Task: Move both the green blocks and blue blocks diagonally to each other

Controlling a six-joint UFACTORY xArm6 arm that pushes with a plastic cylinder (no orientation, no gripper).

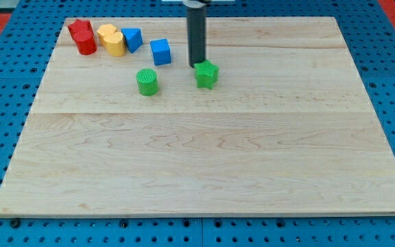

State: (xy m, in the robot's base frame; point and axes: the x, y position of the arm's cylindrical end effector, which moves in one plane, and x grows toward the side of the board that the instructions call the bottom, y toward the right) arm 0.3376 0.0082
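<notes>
The green star-shaped block (207,74) is sitting in the upper middle of the pale wooden surface (204,165), and our tip (197,65) is resting against its upper-left edge. There is no tool on this rod, so nothing is being clenched or released; we are only pushing. The green cylinder (147,81) is standing well to the view's left of it, with the blue cube (160,52) just above and between the two. The blue wedge-shaped block (132,39) is lying further up-left, touching the yellow blocks (111,39), with the red blocks (82,36) beyond. We are judging the contact as off-centre, so a push risks spinning the block away. Sweeping left could also be knocking the blue cube.
</notes>
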